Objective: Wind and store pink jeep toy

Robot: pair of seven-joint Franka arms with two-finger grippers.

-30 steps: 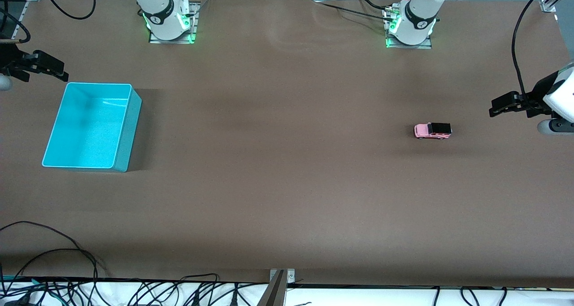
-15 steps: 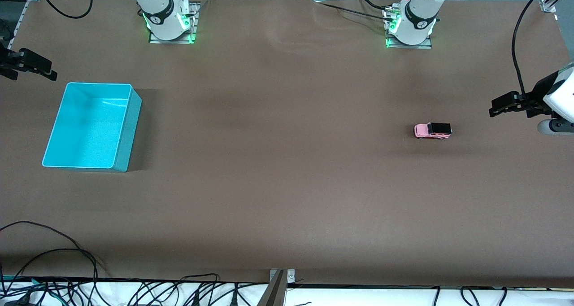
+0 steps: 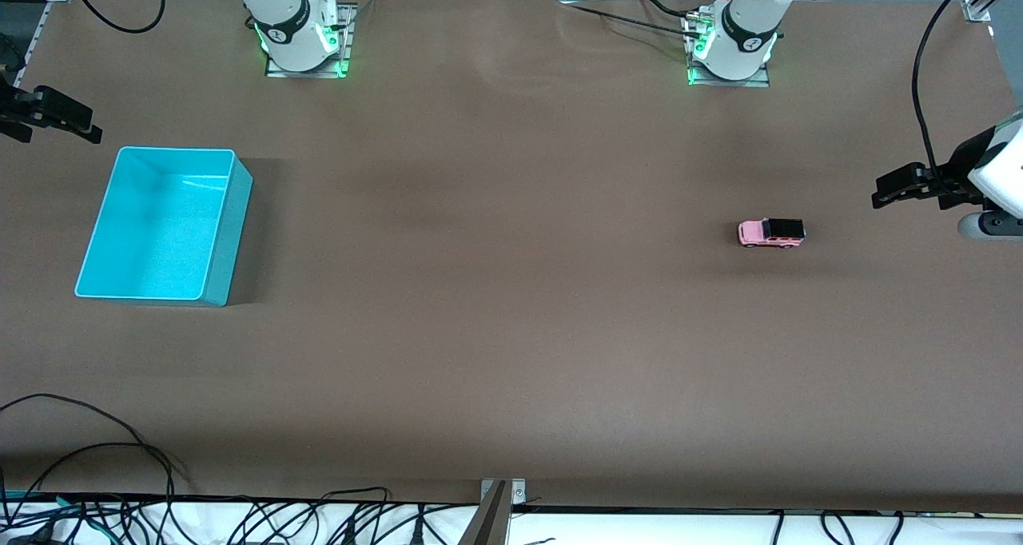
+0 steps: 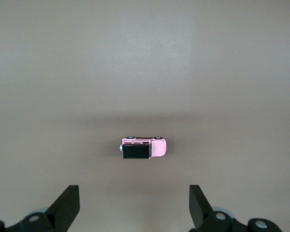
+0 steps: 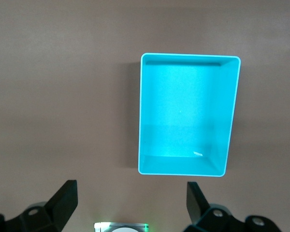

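**Colours on the brown counter**

The pink jeep toy [image 3: 770,232] is light pink with a black roof and dark wheels. The bin [image 3: 164,224] is plain turquoise inside and out. The counter [image 3: 511,329] is uniform matte brown. Both arm bases are white with green lights.

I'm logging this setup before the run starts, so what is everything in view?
pink jeep toy: one, light pink with black roof, on the table toward the left arm's end.
bin: one, turquoise, nothing in it, toward the right arm's end.
table: one, brown.
cables: several, black, along the table edge nearest the front camera.
left end effector: open, above the table's left-arm end, beside the jeep.
right end effector: open, beside the bin.
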